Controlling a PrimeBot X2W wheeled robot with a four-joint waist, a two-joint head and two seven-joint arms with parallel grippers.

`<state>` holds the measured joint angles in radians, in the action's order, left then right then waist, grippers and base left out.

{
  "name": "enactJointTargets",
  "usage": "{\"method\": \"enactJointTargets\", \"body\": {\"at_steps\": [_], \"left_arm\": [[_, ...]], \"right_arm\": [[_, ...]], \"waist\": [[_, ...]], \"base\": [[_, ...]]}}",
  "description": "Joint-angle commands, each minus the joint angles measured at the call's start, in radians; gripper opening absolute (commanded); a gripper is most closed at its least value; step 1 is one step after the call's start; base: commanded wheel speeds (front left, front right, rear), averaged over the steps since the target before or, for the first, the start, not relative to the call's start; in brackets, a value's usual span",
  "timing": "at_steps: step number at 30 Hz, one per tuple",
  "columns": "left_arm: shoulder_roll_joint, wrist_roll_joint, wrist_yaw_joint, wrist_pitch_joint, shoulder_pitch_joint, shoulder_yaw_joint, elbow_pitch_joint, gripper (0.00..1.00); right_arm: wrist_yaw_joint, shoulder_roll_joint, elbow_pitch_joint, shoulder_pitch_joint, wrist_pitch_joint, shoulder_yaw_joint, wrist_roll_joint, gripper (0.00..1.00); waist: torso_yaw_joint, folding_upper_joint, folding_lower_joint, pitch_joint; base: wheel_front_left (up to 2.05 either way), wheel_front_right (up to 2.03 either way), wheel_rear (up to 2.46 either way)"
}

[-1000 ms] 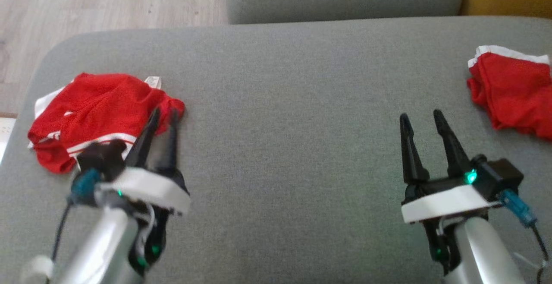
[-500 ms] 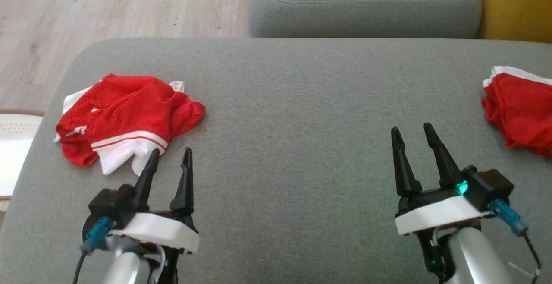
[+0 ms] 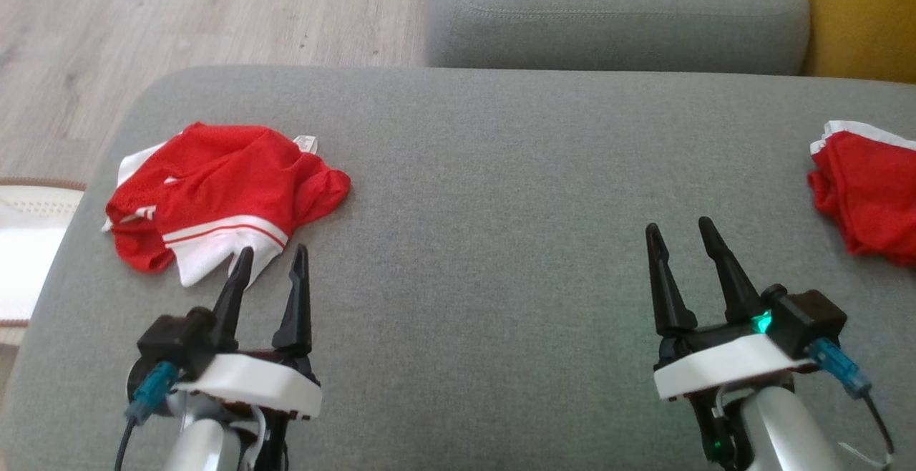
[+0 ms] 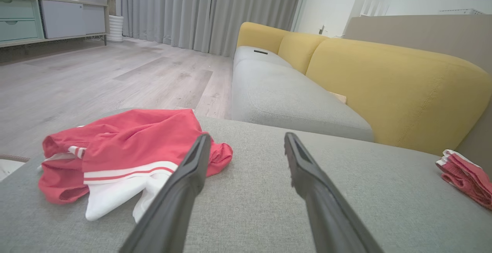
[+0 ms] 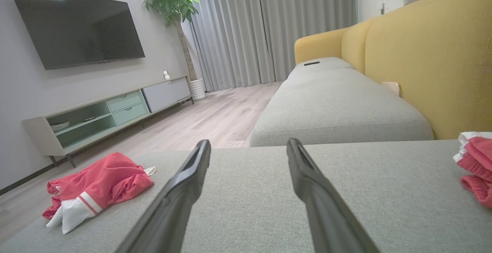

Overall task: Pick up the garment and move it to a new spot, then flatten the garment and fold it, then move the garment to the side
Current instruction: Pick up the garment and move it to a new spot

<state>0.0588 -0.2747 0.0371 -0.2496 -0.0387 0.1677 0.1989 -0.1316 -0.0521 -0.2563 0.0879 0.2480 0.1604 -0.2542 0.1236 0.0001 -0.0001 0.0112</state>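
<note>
A crumpled red garment (image 3: 222,192) with white panels and stripes lies on the grey ottoman (image 3: 501,170) near its left end. It also shows in the left wrist view as the red garment (image 4: 127,145) and in the right wrist view as the garment (image 5: 103,180). My left gripper (image 3: 273,250) stands open just on the near side of it, with nothing between its fingers; the left gripper (image 4: 247,135) points past the cloth's right edge. My right gripper (image 3: 678,225) is open and empty over bare cushion, and this right gripper (image 5: 248,141) is far from the cloth.
A second red and white cloth bundle (image 3: 869,199) lies at the ottoman's right edge. Beyond the ottoman is a grey sofa seat (image 3: 615,13) with a yellow backrest (image 4: 388,87). Wooden floor (image 3: 179,13) lies past the left end, and a pale rug (image 3: 28,242) sits beside it.
My left gripper has opened, let go of the red garment and drawn back toward me. The head camera has shifted. The right gripper has stayed open.
</note>
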Motion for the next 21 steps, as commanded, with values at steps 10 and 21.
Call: {"method": "enactJointTargets", "body": {"at_steps": [10, 21], "left_arm": [[0.032, 0.026, -0.006, -0.005, -0.138, -0.091, 0.152, 1.0], [0.194, 0.022, 0.063, 0.165, -0.536, -0.088, 0.412, 1.0]], "right_arm": [[0.001, 0.002, 0.066, 0.06, -0.01, 0.028, 0.033, 1.0], [0.001, 0.002, 0.152, 0.124, -0.074, 0.018, 0.117, 1.0]], "waist": [[0.047, -0.0001, 0.0001, -0.135], [0.093, -0.0001, 0.0001, -0.344]], "base": [[0.0, 0.0, 0.0], [0.0, 0.0, 0.0]]}}
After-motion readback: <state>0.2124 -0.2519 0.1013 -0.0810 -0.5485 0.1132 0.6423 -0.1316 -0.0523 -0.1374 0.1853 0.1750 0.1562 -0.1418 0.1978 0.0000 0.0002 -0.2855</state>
